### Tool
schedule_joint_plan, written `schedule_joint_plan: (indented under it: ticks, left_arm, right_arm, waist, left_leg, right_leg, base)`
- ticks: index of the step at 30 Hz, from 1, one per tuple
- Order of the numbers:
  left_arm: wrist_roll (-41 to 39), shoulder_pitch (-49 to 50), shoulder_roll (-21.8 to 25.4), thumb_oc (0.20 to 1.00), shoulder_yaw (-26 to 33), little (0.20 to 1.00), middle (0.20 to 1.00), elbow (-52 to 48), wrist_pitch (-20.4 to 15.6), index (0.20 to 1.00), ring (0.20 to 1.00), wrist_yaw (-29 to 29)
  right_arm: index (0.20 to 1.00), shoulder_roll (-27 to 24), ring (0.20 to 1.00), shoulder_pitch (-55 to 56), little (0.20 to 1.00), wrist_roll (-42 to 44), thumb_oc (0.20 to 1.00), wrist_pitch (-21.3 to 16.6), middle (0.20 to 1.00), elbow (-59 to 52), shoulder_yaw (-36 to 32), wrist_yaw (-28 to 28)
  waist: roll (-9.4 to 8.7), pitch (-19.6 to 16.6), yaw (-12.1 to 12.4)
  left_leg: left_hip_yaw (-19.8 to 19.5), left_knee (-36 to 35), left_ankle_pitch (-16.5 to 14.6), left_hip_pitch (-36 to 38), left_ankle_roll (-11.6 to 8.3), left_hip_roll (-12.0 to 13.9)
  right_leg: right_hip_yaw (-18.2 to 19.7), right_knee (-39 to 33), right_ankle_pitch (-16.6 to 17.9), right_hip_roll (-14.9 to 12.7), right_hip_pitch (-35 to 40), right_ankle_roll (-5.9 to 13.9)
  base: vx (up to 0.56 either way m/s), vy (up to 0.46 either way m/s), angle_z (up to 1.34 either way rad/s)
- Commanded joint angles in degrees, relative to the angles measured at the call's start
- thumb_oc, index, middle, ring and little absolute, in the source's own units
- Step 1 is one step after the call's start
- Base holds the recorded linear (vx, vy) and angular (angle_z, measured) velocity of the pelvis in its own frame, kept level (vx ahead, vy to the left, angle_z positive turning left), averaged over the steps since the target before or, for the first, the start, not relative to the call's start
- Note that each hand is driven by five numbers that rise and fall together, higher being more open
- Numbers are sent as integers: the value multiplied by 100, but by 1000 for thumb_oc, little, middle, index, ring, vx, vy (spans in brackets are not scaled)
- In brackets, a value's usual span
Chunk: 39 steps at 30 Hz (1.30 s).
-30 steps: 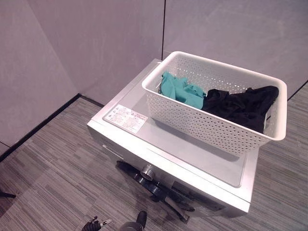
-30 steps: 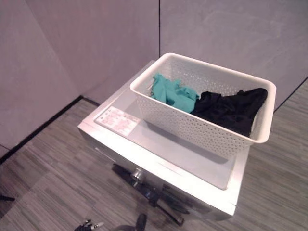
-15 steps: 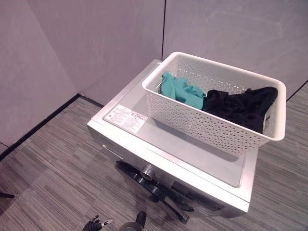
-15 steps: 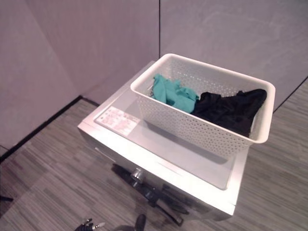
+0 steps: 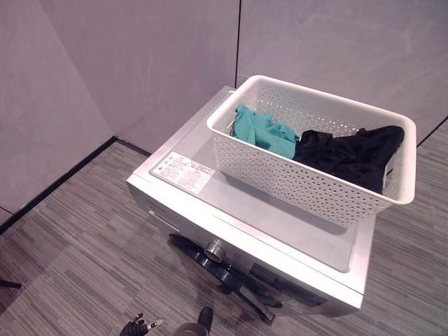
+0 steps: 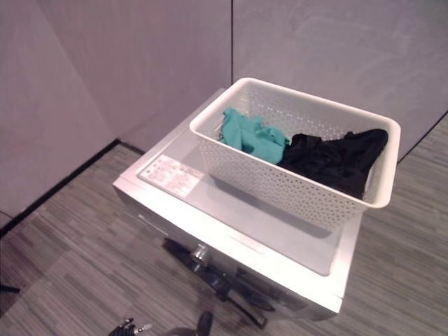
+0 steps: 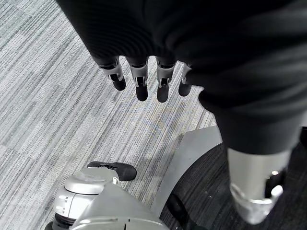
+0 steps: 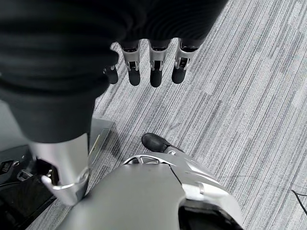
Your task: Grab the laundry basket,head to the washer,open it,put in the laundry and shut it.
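While resting on the washer's flat top, toward its rear right, white perforated laundry basket sits untouched by either hand. Inside: a teal garment at the left end, a black garment at the right end, draped up to the rim. Below the basket, silver-grey washer, front face partly visible with a round knob and a dark control strip just beside it; door itself not clear from above, so open or closed cannot be told. Judged by this layout: basket carried to the machine and set down, done; opening the door, loading both garments and shutting it, all left. On the near-left corner of the washer top, a white instruction sticker with red and dark print, too small to read; no brand legible anywhere. Left hand hanging low over grey striped carpet, fingers straight, relaxed and apart, holding nothing. Right hand likewise down by the side over the carpet, fingers slack and empty. Plain grey wall panels behind the machine.
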Motion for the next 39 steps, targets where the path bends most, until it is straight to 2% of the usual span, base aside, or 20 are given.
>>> schedule_joint_plan:
  ticks: [1,13,17,20,39]
  left_arm:
    - [219,-184,-70,1000,-19,1000,1000,383,-155,1000,1000,108]
    - [180,-166,-52,1000,-11,1000,1000,365,-165,1000,1000,108]
    - [143,-134,-24,1000,-7,1000,1000,296,-187,1000,1000,142]
    - [173,-138,8,1000,-53,1000,1000,178,-227,1000,1000,171]
    - [223,-158,-74,1000,-57,1000,1000,320,-203,1000,1000,109]
  right_arm:
    - [1000,-143,1000,194,1000,-118,1000,73,1000,114,219,111]
    - [1000,-165,1000,170,1000,-191,1000,48,1000,51,250,82]
    - [1000,-276,1000,-214,1000,-33,1000,-101,1000,-454,373,-37]
    - [1000,-298,1000,-303,1000,-262,1000,-161,1000,-789,700,-55]
    - [1000,-21,1000,51,1000,97,1000,-56,1000,-328,525,256]
  waist:
    - [255,-21,83]
    - [236,-64,56]
    - [242,-57,104]
    - [252,-48,152]
    - [274,-46,100]
  left_leg:
    - [-131,51,-178,-51,-16,363]
    - [-123,23,-171,-70,-20,376]
    - [-127,25,-171,-60,-20,368]
    - [-152,25,-170,-50,-22,360]
    - [-153,13,-192,-5,-21,346]
  right_leg:
    - [-316,-2,73,-359,-170,265]
    - [-319,-2,70,-357,-207,274]
    - [-315,-2,72,-359,-203,272]
    - [-360,-2,72,-373,-185,282]
    - [-397,-2,63,-376,-154,261]
  base:
    - [0,0,0]
    - [0,0,0]
    - [0,0,0]
    - [0,0,0]
    - [3,2,3]
